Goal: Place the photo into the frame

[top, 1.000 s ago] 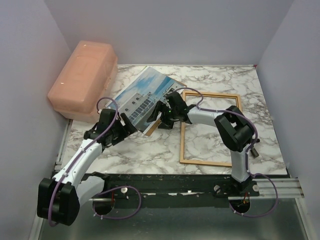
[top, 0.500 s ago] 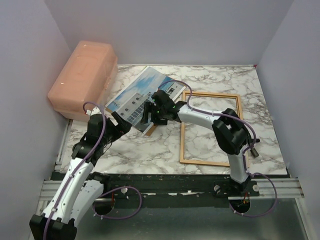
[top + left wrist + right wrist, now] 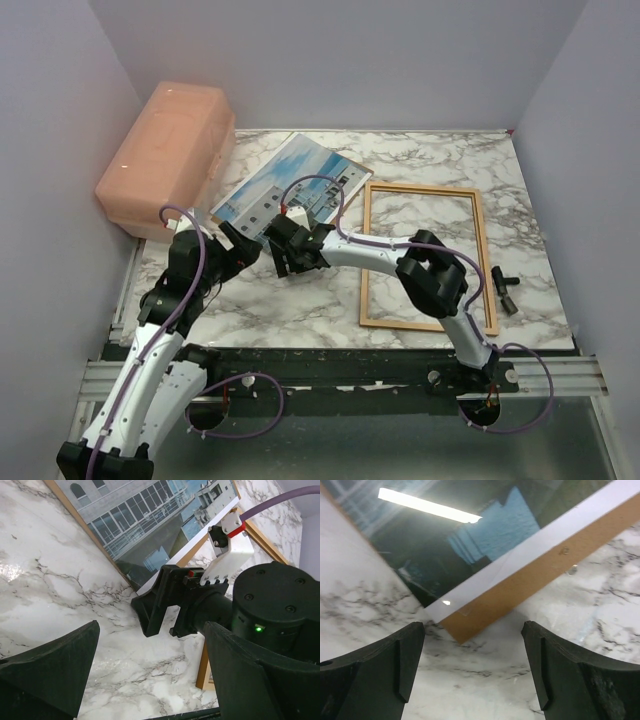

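The photo (image 3: 290, 183), a print of a white building against blue sky, lies flat on a brown backing board (image 3: 262, 235) at the back left of the marble table. The orange-brown frame (image 3: 365, 250) lies flat to its right with nothing inside it. My right gripper (image 3: 291, 260) hovers open over the board's near corner. In the right wrist view the photo's white edge (image 3: 530, 545) and the board (image 3: 535, 580) show just beyond the open right gripper (image 3: 472, 675). My left gripper (image 3: 243, 252) stands open a little to the left, and in its own view, left gripper (image 3: 155, 680), my right gripper shows between the fingers, over the marble.
A pink plastic box (image 3: 165, 160) stands at the back left against the wall. A small black T-shaped part (image 3: 505, 290) lies right of the frame. Purple walls close in the table on three sides. The frame's near-left corner (image 3: 203, 667) shows in the left wrist view.
My right gripper slid left along the photo's near edge to the board's near corner. My left arm drew back and to the left. The photo and frame stayed put.
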Controlling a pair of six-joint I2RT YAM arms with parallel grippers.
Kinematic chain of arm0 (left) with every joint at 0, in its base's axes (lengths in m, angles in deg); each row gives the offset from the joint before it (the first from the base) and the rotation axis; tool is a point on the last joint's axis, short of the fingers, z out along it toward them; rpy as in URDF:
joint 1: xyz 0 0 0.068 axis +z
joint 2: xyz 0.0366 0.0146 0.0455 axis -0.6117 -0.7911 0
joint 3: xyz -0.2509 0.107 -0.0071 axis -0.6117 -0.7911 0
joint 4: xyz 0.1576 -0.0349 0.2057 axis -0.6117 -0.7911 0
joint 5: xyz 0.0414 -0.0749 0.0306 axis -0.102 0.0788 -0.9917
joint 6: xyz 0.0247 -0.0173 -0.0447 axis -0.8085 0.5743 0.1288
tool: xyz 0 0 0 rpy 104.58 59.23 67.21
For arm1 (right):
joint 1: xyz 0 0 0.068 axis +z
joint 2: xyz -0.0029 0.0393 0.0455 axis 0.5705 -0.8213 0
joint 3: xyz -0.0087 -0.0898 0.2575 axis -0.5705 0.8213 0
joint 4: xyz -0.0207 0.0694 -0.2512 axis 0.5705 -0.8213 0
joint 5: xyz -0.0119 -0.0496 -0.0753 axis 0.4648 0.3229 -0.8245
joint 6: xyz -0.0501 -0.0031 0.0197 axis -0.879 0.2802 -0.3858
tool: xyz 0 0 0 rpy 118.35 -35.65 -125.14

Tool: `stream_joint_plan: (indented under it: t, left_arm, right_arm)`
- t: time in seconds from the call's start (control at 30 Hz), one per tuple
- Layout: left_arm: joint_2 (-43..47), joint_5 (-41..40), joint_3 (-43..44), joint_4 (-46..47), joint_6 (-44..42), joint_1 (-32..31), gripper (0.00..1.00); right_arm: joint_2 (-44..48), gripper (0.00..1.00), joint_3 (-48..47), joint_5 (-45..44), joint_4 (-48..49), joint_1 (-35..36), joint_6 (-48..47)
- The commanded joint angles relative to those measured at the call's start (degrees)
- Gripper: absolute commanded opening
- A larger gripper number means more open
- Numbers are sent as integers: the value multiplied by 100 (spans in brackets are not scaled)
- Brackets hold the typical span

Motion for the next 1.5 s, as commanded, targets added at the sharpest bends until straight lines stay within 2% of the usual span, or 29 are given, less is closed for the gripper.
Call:
stream_joint_plan:
  t: [0.0,0.17,0.27,0.6,0.7,0.8,0.97,1.2,1.47]
  left_arm:
    - [-79,-103,88,-30,-33,26,88]
    - [-99,-96,30,2,-33,26,88]
    - [-138,-103,12,6,-42,26,88]
    - [-488,-99,-82,7,-42,26,88]
    - [-733,-98,-120,82,-63,26,89]
    - [-1085,70,-88,83,-165,26,89]
    - [-1821,-51,169,-68,-367,27,89]
    - [-3085,-760,1187,-749,-819,26,92]
    - [-4547,-1178,2165,-1109,-1158,26,93]
  right_arm:
    - [-373,88,-143,-1178,-812,76,-47]
    - [-219,87,216,-1638,-874,69,74]
    - [-1,87,546,-1618,-726,-14,150]
    - [632,87,1507,-483,90,-856,318]
    - [798,87,1753,216,389,-1134,423]
    - [1070,87,2187,915,891,-1479,563]
    - [1482,87,2322,1196,1142,-1537,439]
    - [1637,88,2157,1713,1299,-1832,424]
    - [1595,88,2038,2357,1562,-2416,424]
